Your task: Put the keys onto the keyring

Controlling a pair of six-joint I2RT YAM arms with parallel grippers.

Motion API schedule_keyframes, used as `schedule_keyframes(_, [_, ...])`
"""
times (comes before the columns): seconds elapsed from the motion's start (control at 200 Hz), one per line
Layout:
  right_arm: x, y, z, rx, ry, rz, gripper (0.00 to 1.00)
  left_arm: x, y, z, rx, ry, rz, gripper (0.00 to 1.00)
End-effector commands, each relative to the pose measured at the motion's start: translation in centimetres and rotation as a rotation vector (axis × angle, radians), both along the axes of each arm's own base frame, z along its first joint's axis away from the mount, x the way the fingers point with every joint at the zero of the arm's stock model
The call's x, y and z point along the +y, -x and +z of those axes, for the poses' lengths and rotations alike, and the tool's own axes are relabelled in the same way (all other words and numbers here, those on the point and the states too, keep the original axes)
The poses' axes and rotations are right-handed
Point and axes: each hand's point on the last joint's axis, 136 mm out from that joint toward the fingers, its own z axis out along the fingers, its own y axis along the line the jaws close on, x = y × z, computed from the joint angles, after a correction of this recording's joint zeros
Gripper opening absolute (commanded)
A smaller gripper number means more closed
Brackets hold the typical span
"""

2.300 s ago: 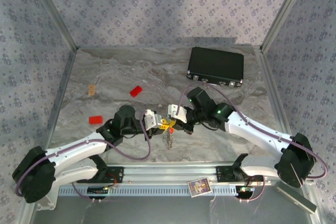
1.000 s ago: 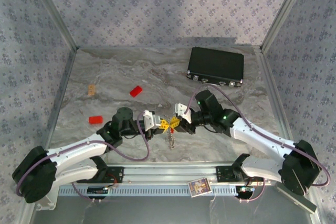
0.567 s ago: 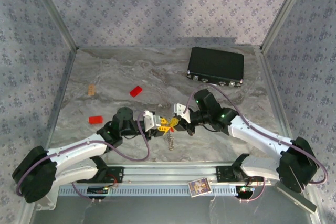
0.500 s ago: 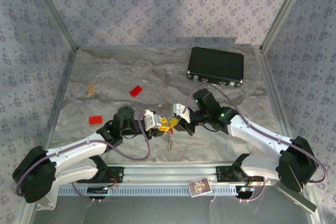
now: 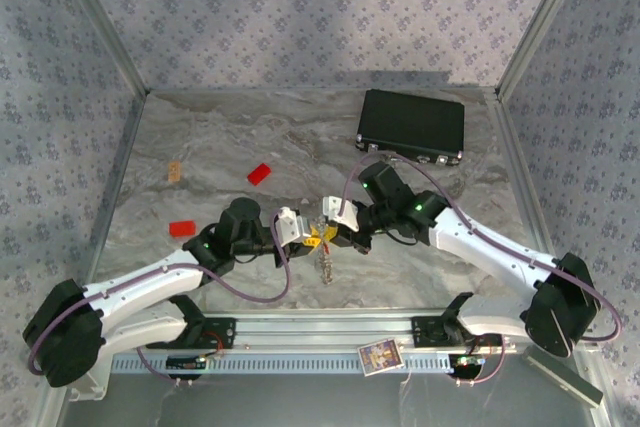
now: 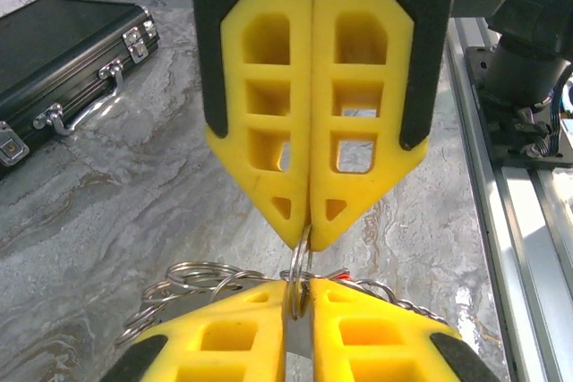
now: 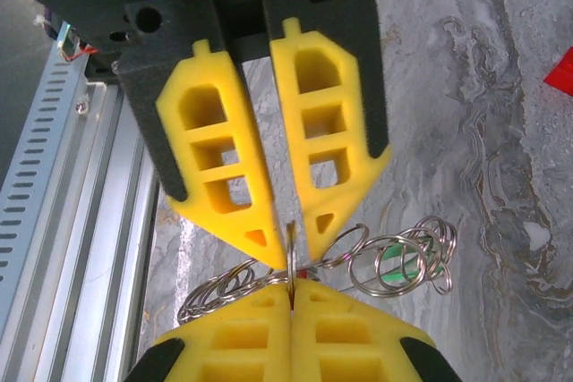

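Silvery keyring (image 7: 292,252) hangs edge-on between both claws above the marble table (image 5: 200,162). Right gripper (image 7: 291,285) is shut on it; left gripper (image 6: 298,294) is still closing on it. Green key (image 7: 400,264) seems threaded. Next: feed the red key on.

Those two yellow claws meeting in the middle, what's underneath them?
Under the left claw and right claw hangs a chain above the marble table. What lies directly beneath is covered.
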Motion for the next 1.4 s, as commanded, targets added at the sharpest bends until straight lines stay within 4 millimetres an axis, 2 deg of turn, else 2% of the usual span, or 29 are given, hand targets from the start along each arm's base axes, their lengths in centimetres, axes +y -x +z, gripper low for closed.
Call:
schedule_keyframes(0.0, [0.3,0.6,1.0,-0.013,0.003,0.036,0.00,-0.6,0.1,1.8,-0.044,0.028,-0.019,0.08])
schedule_keyframes(0.125, [0.4,0.6,1.4,-0.010,-0.019,0.031,0.00,-0.6,0.2,1.9,-0.049,0.043,-0.023,0.01])
schedule_keyframes(0.195, [0.1,0.1,1.6,-0.016,-0.051,-0.005,0.21,-0.6,0.3,2.1,-0.052,0.062,-0.022,0.00])
schedule_keyframes(0.23, [0.0,-0.3,1.8,-0.024,-0.073,-0.027,0.26,-0.5,0.3,2.1,-0.054,0.074,-0.018,0.00])
schedule_keyframes(0.46, [-0.6,-0.5,1.8,-0.008,-0.195,-0.079,0.27,-0.6,0.6,2.5,-0.055,0.156,-0.017,0.00])
schedule_keyframes(0.815, [-0.7,-0.6,0.6,0.042,-0.195,-0.110,0.28,-0.5,0.9,2.6,-0.059,0.176,-0.029,0.00])
schedule_keyframes(0.964, [-2.0,-1.8,-1.3,0.017,-0.133,-0.222,0.29,-0.2,1.1,2.5,-0.068,0.175,-0.027,0.00])
schedule_keyframes(1.029, [-2.3,-1.7,-2.2,0.037,-0.113,-0.240,0.31,-0.1,1.2,2.6,-0.072,0.174,-0.029,0.00])
schedule_keyframes(1.139, [-1.9,-1.0,-2.9,0.079,-0.118,-0.241,0.32,0.0,1.4,2.7,-0.078,0.176,-0.034,0.00])
schedule_keyframes(1.394, [-0.3,0.4,-3.1,0.056,-0.157,-0.188,0.36,0.0,1.4,2.8,-0.079,0.170,-0.036,0.00])
